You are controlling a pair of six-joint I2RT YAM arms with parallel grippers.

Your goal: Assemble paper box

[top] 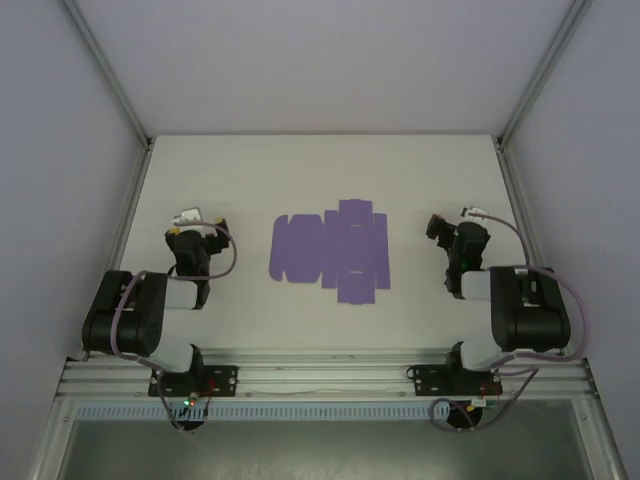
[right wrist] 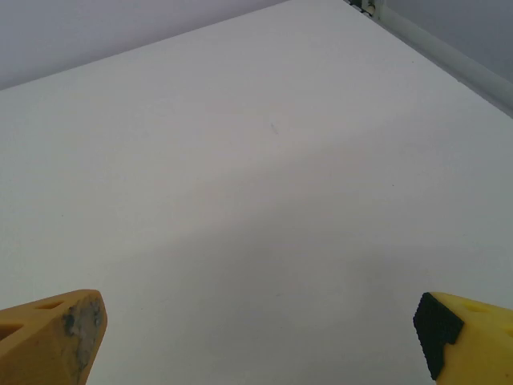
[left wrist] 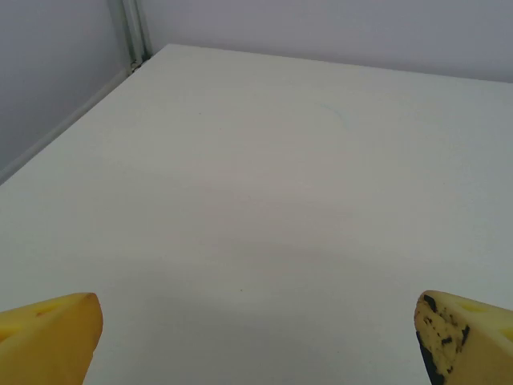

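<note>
The paper box [top: 330, 250] is a flat purple die-cut sheet with flaps and tabs, lying unfolded on the white table [top: 250, 170] midway between the two arms. My left gripper [top: 196, 232] rests to the left of the sheet, apart from it. In the left wrist view that gripper [left wrist: 256, 345] is open, its yellow fingertips [left wrist: 52, 337] wide apart over bare table. To the right of the sheet sits my right gripper [top: 446, 232], also clear of it. Its wrist view shows it [right wrist: 256, 341] open, with nothing between the yellow fingertips [right wrist: 56, 341].
Pale walls and aluminium frame posts [top: 110, 70] enclose the table on the left, right and back. A metal rail [top: 320, 375] with both arm bases runs along the near edge. Bare table surface surrounds the sheet on all sides.
</note>
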